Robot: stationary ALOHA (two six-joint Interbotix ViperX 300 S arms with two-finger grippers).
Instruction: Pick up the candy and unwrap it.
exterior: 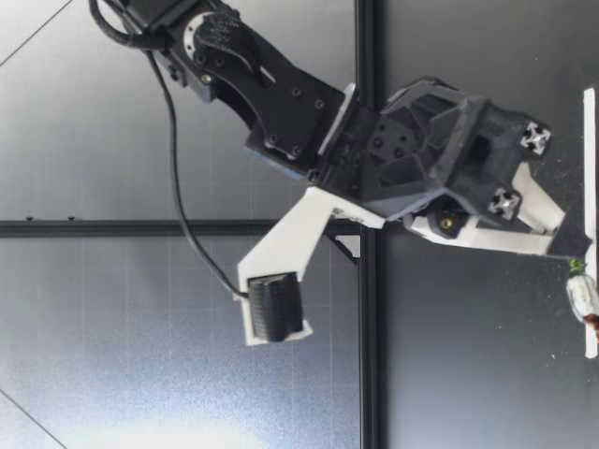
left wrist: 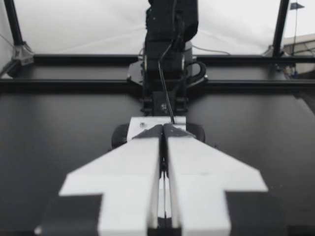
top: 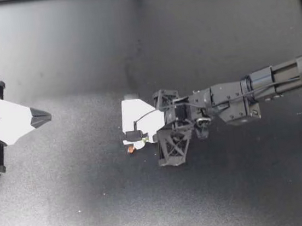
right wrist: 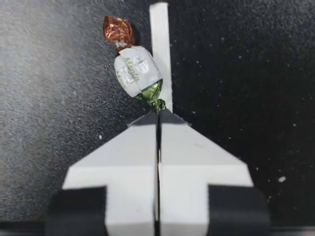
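Wrapped candy on dark table

The top camera looked straight down on the whole dark counter, taking in my left pincer and my right pincer. The low camera sat at counter height, close beside my right pincer. Each wrist camera looked along its own fingers. The left one faced across the counter, while the right one hung close above the counter and shared the candy with the top and low views.

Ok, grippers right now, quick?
Left gripper: closed, holding nothing.
Right gripper: closed, apparently pinching the candy by its green wrapper end.
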